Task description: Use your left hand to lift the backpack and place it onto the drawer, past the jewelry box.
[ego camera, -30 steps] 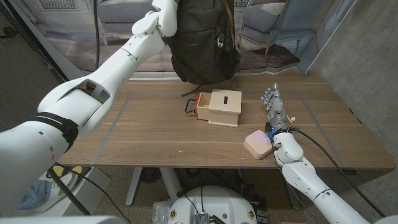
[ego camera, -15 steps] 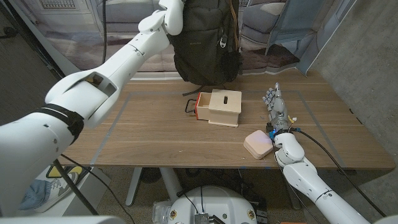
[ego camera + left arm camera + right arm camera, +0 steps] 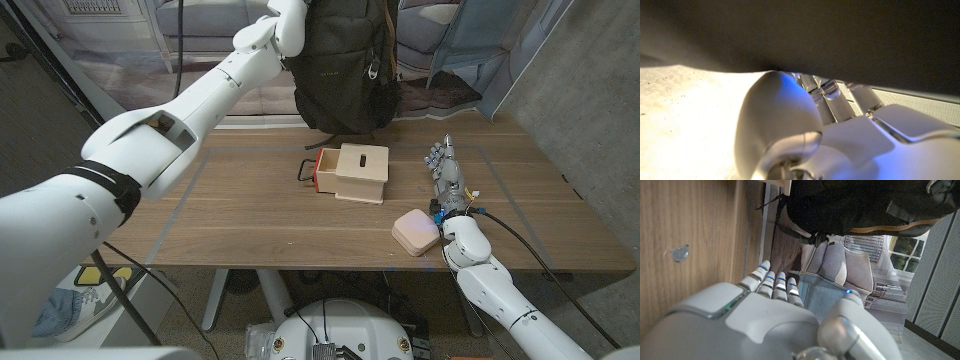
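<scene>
The dark backpack (image 3: 345, 70) hangs in the air over the table's far edge, its bottom just behind the small wooden drawer (image 3: 355, 172), whose orange tray is pulled out to the left. My left arm (image 3: 240, 60) reaches up to the pack's top. In the left wrist view my left hand (image 3: 840, 130) has its fingers tucked under the dark fabric (image 3: 815, 30), holding it. The pink jewelry box (image 3: 415, 232) lies near the table's front edge. Just right of it my right hand (image 3: 443, 168) stands on its edge with fingers straight, holding nothing. The right wrist view looks past this hand (image 3: 775, 315) to the hanging backpack (image 3: 855, 205).
The wooden table (image 3: 250, 220) has bare surface left of the drawer. A backdrop printed with grey chairs (image 3: 420, 40) hangs behind the table and a grey wall (image 3: 590, 90) runs along the right. A small scrap (image 3: 680, 252) lies on the wood near my right hand.
My left arm has carried the backpack a little to the right. The right hand, drawer and jewelry box have stayed put.
</scene>
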You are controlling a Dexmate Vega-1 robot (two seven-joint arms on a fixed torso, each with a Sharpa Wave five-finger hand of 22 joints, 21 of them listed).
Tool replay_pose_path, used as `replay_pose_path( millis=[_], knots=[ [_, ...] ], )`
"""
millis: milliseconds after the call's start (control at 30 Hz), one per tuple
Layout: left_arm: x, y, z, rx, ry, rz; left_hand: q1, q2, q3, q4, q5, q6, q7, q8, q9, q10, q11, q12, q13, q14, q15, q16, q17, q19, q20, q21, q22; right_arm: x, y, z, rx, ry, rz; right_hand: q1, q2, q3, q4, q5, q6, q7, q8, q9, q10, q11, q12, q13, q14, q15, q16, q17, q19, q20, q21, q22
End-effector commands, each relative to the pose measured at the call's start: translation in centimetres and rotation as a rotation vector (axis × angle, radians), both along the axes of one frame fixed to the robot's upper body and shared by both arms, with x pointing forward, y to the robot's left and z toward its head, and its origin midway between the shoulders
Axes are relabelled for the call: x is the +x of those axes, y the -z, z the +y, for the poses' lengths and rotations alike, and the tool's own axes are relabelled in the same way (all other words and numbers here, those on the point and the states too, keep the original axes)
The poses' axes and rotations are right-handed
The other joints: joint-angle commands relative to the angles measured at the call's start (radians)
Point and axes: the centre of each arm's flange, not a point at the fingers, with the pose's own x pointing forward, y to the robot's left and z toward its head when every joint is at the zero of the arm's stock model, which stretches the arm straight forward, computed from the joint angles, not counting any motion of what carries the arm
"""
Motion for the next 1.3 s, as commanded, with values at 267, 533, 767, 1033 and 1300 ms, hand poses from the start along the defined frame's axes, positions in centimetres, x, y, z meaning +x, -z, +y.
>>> replay_pose_path(
  millis=[267,533,767,1033,1300],
  knots=[
    [-1.2,0.8,-0.3,-0.001,-0.05,0.004,0.002,0.01,0.153,0.143,0.003,-0.005,-0.001,0.006,0.003,0.008,0.001,-0.003,0.005,-0.001,-0.003,-0.002,0.003,-0.004,-0.002,-0.01,0.004,0.1,-0.6,-0.2,-0.007,-0.013,-0.018,0.004,0.009,-0.007,-0.001,0.002,0.008,0.002,0.0,0.004,0.004,0.001,0.001,0.006,0.007,0.0,0.001,0.004,0.007,0.003,-0.001,0.003],
    [-1.2,1.2,-1.0,0.022,-0.048,0.018,0.002,0.01,0.155,0.143,0.003,-0.006,-0.001,0.007,0.002,0.006,-0.001,-0.006,0.004,0.0,-0.004,-0.003,0.003,-0.008,0.0,-0.014,0.004,-0.2,-0.3,-0.5,-0.008,-0.016,-0.021,0.004,0.009,-0.008,-0.001,0.002,0.008,0.002,0.0,0.004,0.004,0.0,0.0,0.006,0.007,0.001,0.001,0.004,0.008,0.003,0.0,0.003],
    [-1.4,2.2,-1.8,0.022,-0.032,0.023,0.004,0.009,0.158,0.141,0.003,-0.005,-0.002,0.007,0.0,0.009,-0.002,-0.005,0.006,0.0,-0.005,-0.004,0.003,-0.009,0.001,-0.017,0.004,-0.2,-0.2,-0.6,-0.005,-0.018,-0.023,0.004,0.009,-0.008,-0.001,0.002,0.008,0.001,0.0,0.004,0.005,0.002,0.001,0.006,0.006,0.0,0.001,0.004,0.008,0.003,-0.001,0.003],
    [-1.6,2.8,-1.9,0.044,-0.053,0.038,0.002,0.01,0.159,0.143,0.002,-0.005,0.0,0.009,0.0,0.009,-0.002,-0.007,0.006,0.0,-0.004,-0.004,0.003,-0.01,0.002,-0.019,0.004,-0.1,0.3,-0.7,-0.002,-0.024,-0.013,0.004,0.01,-0.009,-0.001,0.002,0.008,0.002,0.0,0.004,0.004,0.001,0.0,0.006,0.006,0.001,0.0,0.004,0.009,0.003,-0.001,0.003],
    [-1.1,4.5,-2.3,0.082,-0.047,0.045,0.001,0.011,0.162,0.143,0.002,-0.007,-0.001,0.011,0.001,0.01,0.0,-0.007,0.007,0.0,-0.004,-0.005,0.002,-0.015,0.002,-0.024,0.004,0.0,0.1,-0.7,-0.011,-0.027,-0.01,0.004,0.01,-0.01,-0.002,0.002,0.008,0.001,0.0,0.004,0.005,0.001,0.0,0.006,0.007,0.0,0.001,0.004,0.009,0.003,-0.001,0.003]
  ],
)
